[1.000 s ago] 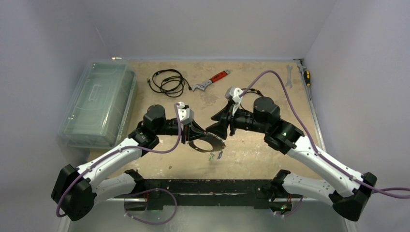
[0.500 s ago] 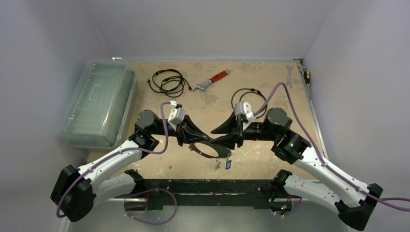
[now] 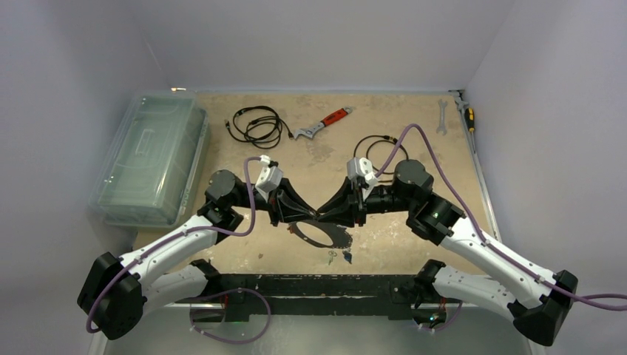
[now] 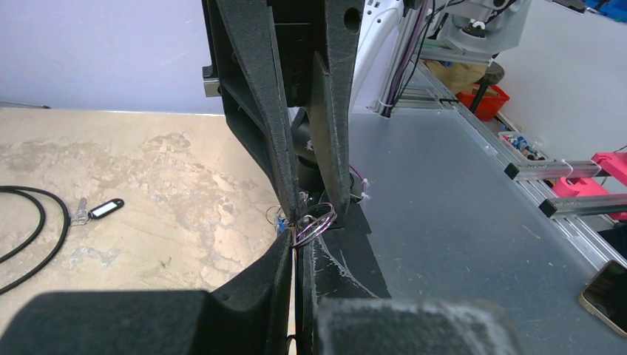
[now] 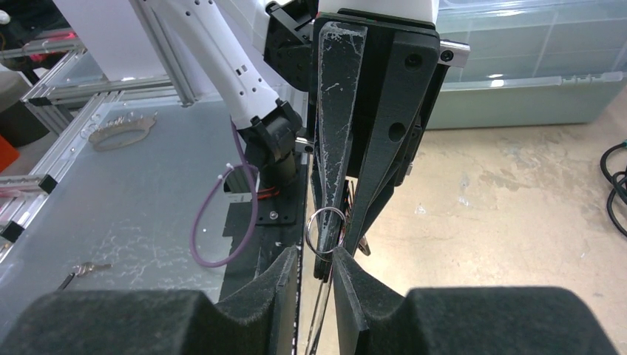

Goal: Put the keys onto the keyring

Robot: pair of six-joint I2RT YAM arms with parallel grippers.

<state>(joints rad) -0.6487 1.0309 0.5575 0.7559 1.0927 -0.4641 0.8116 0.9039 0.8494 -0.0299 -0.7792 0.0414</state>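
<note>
My left gripper (image 3: pixel 309 212) is shut on the keyring (image 3: pixel 319 231), a large thin grey hoop held high above the table near the front middle. In the left wrist view the hoop runs edge-on between my fingers, with a small split ring (image 4: pixel 316 222) at their tips. My right gripper (image 3: pixel 330 214) meets the left tip to tip. Its jaws stand a little apart, with the hoop's wire (image 5: pixel 321 310) and the small ring (image 5: pixel 325 231) between them. A green key (image 3: pixel 333 257) and a blue key (image 3: pixel 347 257) sit just below the hoop. A dark-tagged key (image 4: pixel 102 210) lies on the table.
A clear plastic bin (image 3: pixel 151 155) stands at the left. A black coiled cable (image 3: pixel 257 124), a red-handled wrench (image 3: pixel 323 123), a spanner (image 3: pixel 442 116) and a screwdriver (image 3: pixel 467 115) lie at the back. Another cable loop (image 3: pixel 375 146) lies behind my right arm.
My right gripper has swung toward the front until its tips meet the left gripper at the hoop. The left gripper has raised the hoop slightly, and the hanging keys have moved toward the front edge.
</note>
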